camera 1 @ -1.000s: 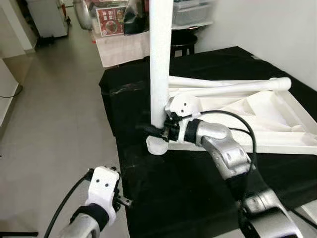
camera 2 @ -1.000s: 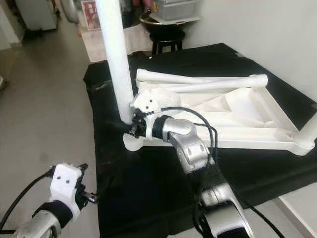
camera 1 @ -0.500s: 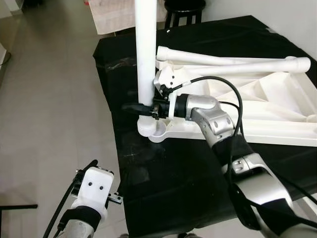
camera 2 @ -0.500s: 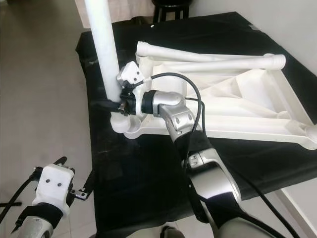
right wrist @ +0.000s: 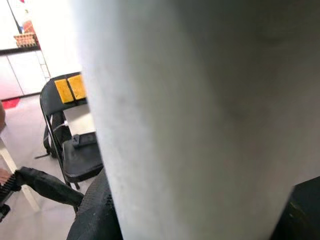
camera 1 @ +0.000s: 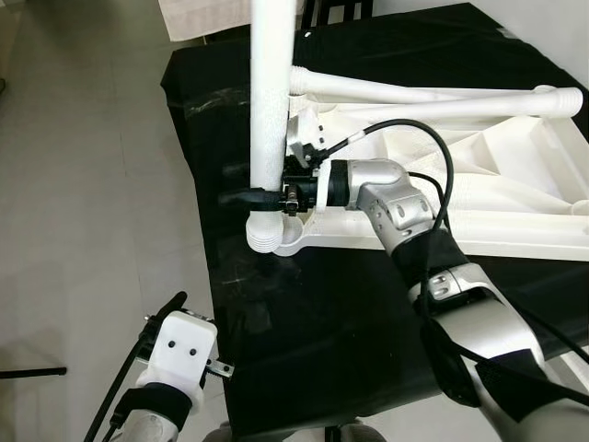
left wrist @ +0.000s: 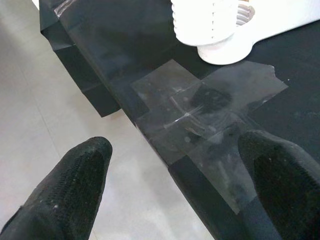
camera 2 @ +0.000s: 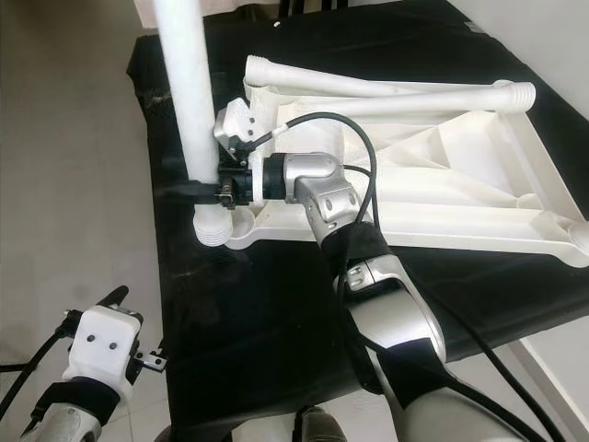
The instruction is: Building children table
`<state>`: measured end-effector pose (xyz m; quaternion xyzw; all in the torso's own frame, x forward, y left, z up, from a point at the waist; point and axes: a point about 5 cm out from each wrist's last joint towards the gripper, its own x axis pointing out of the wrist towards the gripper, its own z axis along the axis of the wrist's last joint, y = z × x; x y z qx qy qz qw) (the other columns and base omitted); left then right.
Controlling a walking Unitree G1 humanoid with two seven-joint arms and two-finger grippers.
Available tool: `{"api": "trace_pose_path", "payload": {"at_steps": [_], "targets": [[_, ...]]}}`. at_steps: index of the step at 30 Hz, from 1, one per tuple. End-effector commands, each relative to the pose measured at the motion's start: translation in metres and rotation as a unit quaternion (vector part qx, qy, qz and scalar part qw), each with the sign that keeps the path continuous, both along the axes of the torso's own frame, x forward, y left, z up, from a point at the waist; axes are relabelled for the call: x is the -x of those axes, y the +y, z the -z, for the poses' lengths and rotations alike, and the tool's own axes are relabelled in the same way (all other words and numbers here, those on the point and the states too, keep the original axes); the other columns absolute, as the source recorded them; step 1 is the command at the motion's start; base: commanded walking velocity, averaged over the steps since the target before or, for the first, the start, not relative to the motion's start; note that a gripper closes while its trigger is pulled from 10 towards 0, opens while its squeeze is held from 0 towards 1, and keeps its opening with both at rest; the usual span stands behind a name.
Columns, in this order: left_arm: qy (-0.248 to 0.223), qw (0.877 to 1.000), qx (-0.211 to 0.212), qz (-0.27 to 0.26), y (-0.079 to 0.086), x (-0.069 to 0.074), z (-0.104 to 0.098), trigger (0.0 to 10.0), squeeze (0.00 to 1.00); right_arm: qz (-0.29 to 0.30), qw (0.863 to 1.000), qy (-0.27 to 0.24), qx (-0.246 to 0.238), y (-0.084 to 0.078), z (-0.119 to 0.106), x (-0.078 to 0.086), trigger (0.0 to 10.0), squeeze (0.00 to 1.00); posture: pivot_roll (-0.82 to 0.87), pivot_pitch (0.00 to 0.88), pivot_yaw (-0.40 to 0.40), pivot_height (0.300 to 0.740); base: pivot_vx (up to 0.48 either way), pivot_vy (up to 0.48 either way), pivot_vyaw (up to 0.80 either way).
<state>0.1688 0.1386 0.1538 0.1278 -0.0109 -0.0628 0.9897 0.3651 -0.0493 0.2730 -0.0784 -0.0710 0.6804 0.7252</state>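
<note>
A white children's table top (camera 1: 515, 184) lies upside down on the black-covered table (camera 1: 313, 350). My right gripper (camera 1: 244, 196) is shut on a white table leg (camera 1: 269, 101) and holds it upright. The leg's ribbed threaded end (camera 1: 264, 230) hangs just beside the round corner socket (camera 1: 294, 241); in the left wrist view the threaded end (left wrist: 205, 20) sits above the socket (left wrist: 225, 47). The leg (right wrist: 190, 115) is close up in the right wrist view, between black fingers (right wrist: 97, 212). My left gripper (left wrist: 175, 185) is open, low at the table's front left edge.
Two more white legs (camera 1: 414, 92) lie across the upturned top. Clear tape patches (left wrist: 200, 110) sit on the black cloth near its edge. Grey floor (camera 1: 92, 184) lies on the left. A black folding chair (right wrist: 75, 145) stands further off.
The camera has tilted down. The leg's lower end, earlier seated at the corner socket, now shows its ribbed thread just left of the socket. The left arm has hardly moved.
</note>
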Motion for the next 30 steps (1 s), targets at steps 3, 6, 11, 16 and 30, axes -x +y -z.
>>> {"api": "trace_pose_path", "payload": {"at_steps": [3, 6, 11, 16, 30], "targets": [[-0.004, 1.0, -0.006, 0.001, -0.001, 0.004, -0.001, 10.0, 0.0, -0.006, 0.999, 0.041, -0.014, -0.004, 0.003, -0.004, 10.0, 0.0, -0.03, 0.278, -0.02, 0.74, 0.0, 0.0, 0.0], [-0.004, 1.0, -0.006, 0.003, -0.003, 0.004, -0.001, 10.0, 0.0, -0.007, 0.999, 0.049, -0.023, -0.006, 0.0, -0.006, 10.0, 0.0, -0.03, 0.277, -0.02, 0.74, 0.0, 0.0, 0.0], [-0.003, 1.0, -0.006, 0.006, -0.004, 0.005, 0.0, 10.0, 0.0, -0.007, 0.998, 0.053, -0.03, -0.009, -0.003, -0.007, 10.0, 0.0, -0.03, 0.278, -0.02, 0.74, 0.0, 0.0, 0.0], [-0.002, 1.0, -0.004, 0.009, -0.006, 0.006, 0.0, 10.0, 0.0, -0.014, 0.998, 0.056, -0.034, -0.014, -0.008, -0.009, 10.0, 0.0, -0.03, 0.281, -0.022, 0.74, 0.0, 0.0, 0.0], [-0.002, 1.0, -0.005, 0.01, -0.007, 0.006, 0.0, 10.0, 0.0, 0.005, 0.999, 0.05, 0.006, -0.013, -0.002, -0.013, 10.0, 0.0, -0.03, 0.289, -0.023, 0.74, 0.0, 0.0, 0.0]]}}
